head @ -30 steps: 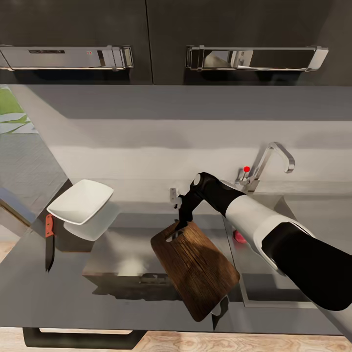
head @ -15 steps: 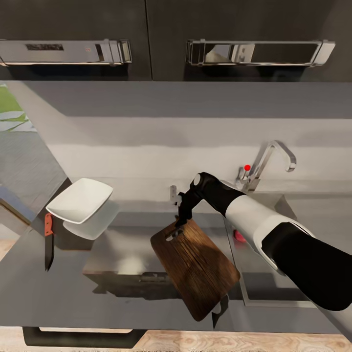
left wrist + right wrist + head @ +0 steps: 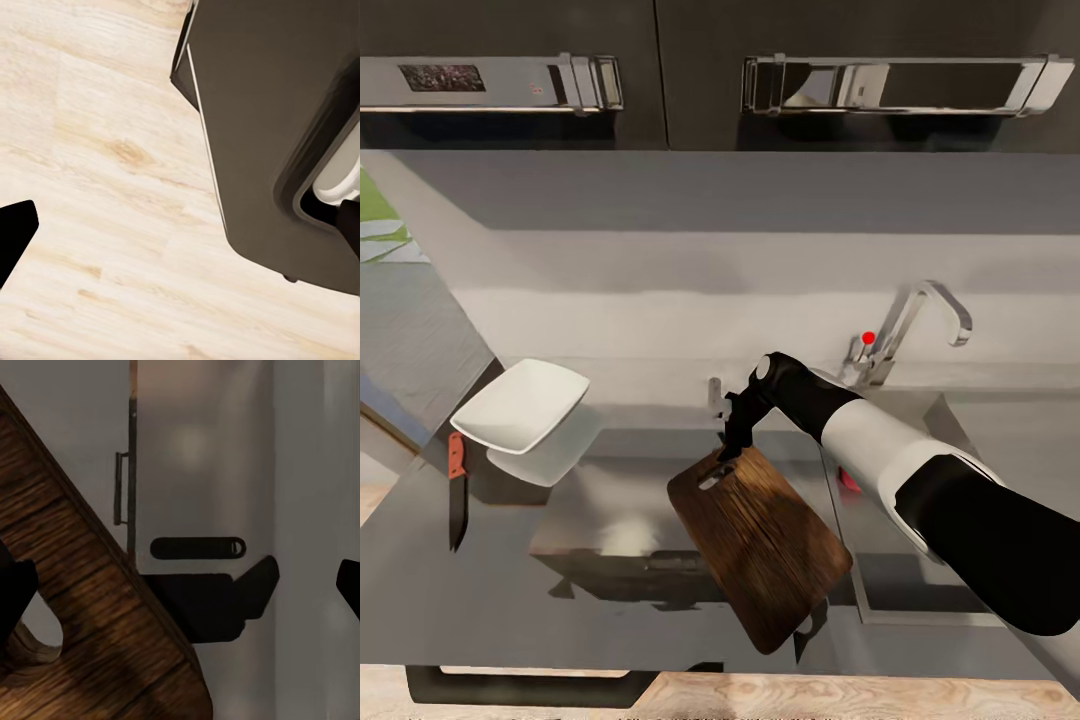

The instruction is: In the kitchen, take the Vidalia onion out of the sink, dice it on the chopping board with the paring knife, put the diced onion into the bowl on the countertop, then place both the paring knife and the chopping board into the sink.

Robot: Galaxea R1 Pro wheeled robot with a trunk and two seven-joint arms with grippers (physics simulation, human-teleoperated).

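Observation:
The dark wooden chopping board (image 3: 760,540) lies slantwise on the glossy countertop (image 3: 490,590), one corner reaching over the sink's (image 3: 905,590) left rim. My right gripper (image 3: 728,445) is at the board's slot end. In the right wrist view the right gripper (image 3: 184,585) is open, its fingers (image 3: 15,592) wide apart, one beside the slot of the board (image 3: 90,615). A pinkish bit of the Vidalia onion (image 3: 848,483) peeks out in the sink behind my forearm. The white bowl (image 3: 520,405) and the red-handled paring knife (image 3: 457,490) are at the far left. My left gripper (image 3: 184,232) hangs open over the floor.
The chrome tap (image 3: 915,320) with its red knob rises behind the sink. Black upper cabinets (image 3: 660,60) with metal handles hang over the grey wall. The left wrist view looks onto pale wood floor (image 3: 97,187) and the robot's dark base (image 3: 277,127).
The head camera has tilted a little, so cabinets and tap sit slightly higher in the picture. My right arm, the board, bowl and knife keep their places.

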